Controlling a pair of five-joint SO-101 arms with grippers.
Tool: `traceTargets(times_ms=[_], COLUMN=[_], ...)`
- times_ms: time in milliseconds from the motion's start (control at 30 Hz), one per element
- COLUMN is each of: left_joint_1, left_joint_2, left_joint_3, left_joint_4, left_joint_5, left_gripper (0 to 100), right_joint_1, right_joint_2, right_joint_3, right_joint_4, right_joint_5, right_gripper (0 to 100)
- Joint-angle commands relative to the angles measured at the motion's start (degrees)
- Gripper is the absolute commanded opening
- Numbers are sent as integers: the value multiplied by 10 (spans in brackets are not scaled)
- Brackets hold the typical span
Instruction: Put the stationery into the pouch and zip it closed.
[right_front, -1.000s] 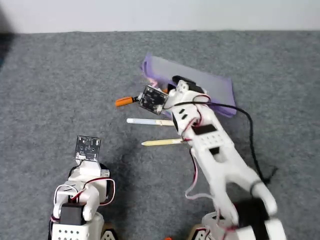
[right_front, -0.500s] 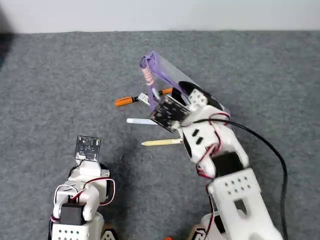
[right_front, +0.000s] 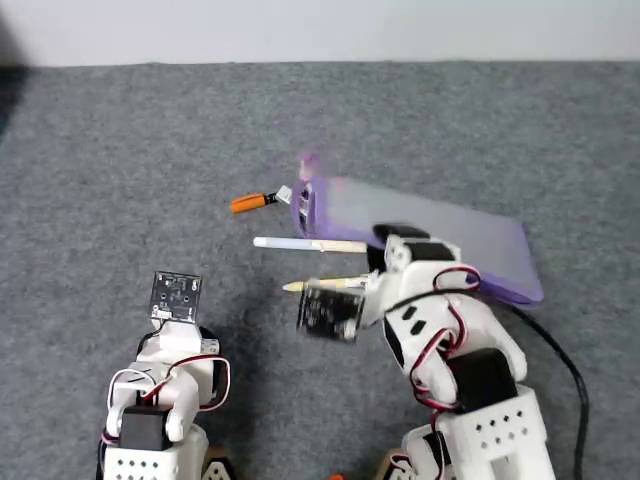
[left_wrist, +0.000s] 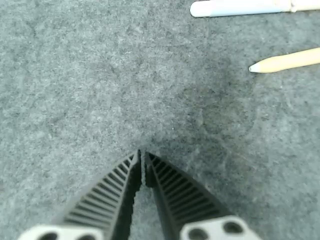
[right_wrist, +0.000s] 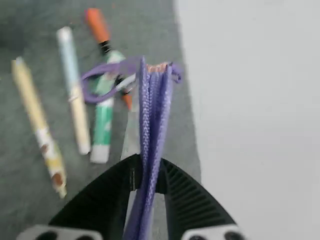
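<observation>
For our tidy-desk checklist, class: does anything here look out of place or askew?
The purple fabric zip pouch sits skewed, its edge pinched in the right pincer; the yellow pen, pale blue pen and orange-capped marker lie loose outside it on grey carpet.

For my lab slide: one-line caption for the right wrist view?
Right gripper clamped on the edge of the purple pouch, three pens on the grey mat beside it.
</observation>
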Motion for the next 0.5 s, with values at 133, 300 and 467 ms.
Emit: traceTargets(times_ms=[133,300,467], left_joint_1=[-4,-4,-4], left_joint_2=[-8,-8,-8], left_joint_3=[-6,-6,-6], left_joint_4=[-1,-1,-1], left_joint_5=[5,5,5], left_gripper=[14,14,14], right_joint_1=[-2,27,101], right_joint_2=[-16,-18,-15], right_joint_3=[-3,30,172], right_joint_4=[49,28,-196], right_joint_5=[66,147,247], right_gripper=[9,9,9])
